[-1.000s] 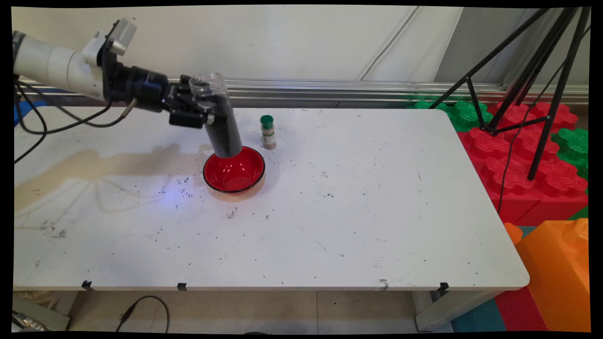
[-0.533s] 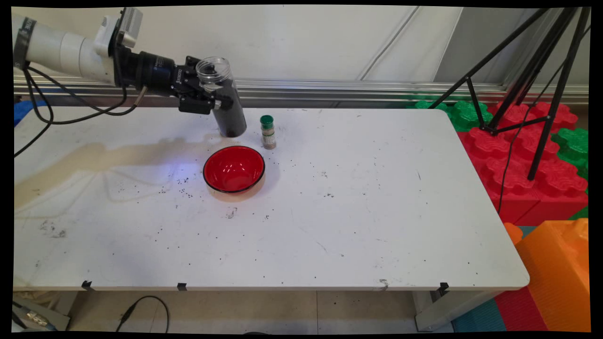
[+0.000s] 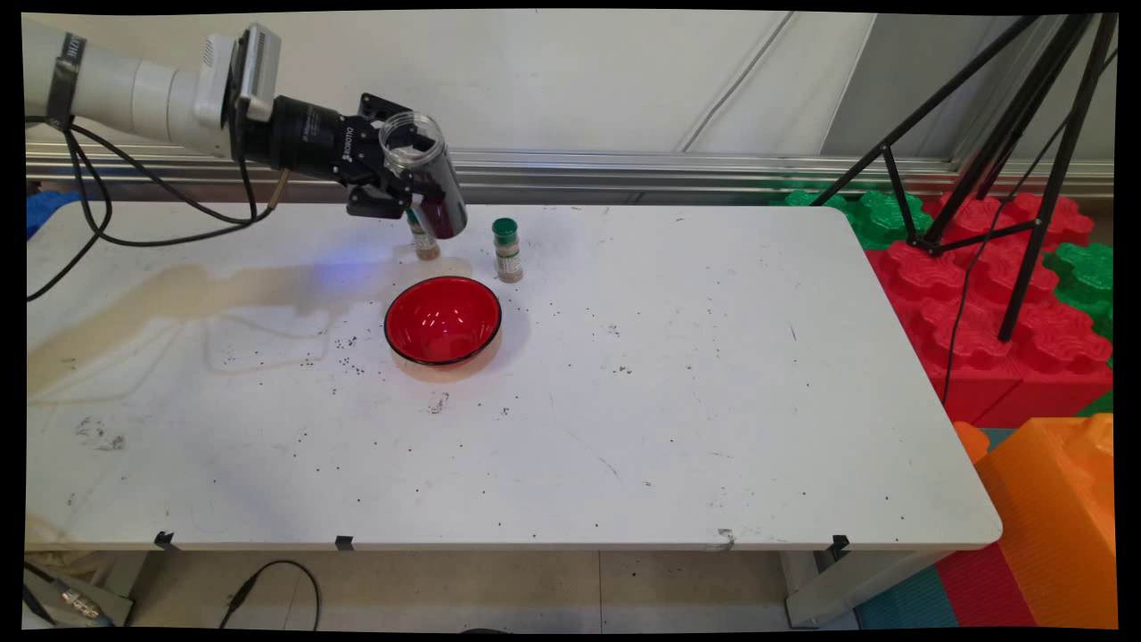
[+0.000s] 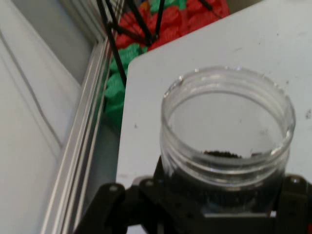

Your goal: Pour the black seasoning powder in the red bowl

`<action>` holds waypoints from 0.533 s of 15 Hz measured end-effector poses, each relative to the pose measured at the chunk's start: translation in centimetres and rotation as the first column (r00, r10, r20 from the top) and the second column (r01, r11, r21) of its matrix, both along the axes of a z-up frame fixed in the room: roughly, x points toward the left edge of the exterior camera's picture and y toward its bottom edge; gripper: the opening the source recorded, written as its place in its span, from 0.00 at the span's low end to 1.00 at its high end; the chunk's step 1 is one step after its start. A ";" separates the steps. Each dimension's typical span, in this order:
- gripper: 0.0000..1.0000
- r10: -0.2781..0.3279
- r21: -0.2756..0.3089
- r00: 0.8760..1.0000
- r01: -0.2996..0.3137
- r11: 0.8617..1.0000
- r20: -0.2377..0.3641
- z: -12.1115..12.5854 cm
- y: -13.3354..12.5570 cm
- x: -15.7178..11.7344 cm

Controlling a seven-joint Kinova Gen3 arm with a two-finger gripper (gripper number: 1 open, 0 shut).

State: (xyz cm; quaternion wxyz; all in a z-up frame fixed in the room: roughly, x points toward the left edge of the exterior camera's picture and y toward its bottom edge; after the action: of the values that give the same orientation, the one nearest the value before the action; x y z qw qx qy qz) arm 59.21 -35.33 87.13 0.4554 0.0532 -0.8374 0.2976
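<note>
I see my claw (image 3: 403,189) pinching the open clear jar (image 3: 426,178) of dark grains, tilted, above the worktop (image 3: 677,401) behind the red bowl (image 3: 442,320).

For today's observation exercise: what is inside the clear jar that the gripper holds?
The clear jar, clamped in the gripper, has an open mouth and holds dark granules. How deep they go is hidden by the gripper's black linkage.

Half hidden behind jar (image 3: 428,183): small bottle (image 3: 422,241). Cut off at hand view's bottom: jar's lower body, end effector (image 4: 222,207).
</note>
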 end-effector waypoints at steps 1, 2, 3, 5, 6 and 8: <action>0.00 -0.019 -0.041 0.999 0.020 0.999 0.036 -0.2 -0.1 -0.1; 0.00 -0.028 -0.062 0.998 0.031 0.998 0.056 -0.3 -0.2 -0.2; 0.00 -0.036 -0.085 0.996 0.043 0.995 0.078 -0.4 -0.2 -0.2; 0.00 -0.047 -0.117 0.993 0.060 0.991 0.110 -0.6 -0.2 -0.4; 0.00 -0.052 -0.133 0.991 0.069 0.989 0.127 -0.7 -0.3 -0.4; 0.00 -0.064 -0.171 0.983 0.093 0.981 0.172 -1.0 -0.3 -0.6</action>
State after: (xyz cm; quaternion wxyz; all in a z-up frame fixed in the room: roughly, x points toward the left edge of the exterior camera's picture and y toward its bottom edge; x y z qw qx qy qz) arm 58.60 -35.59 86.12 0.3986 -0.0460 -0.8437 0.3567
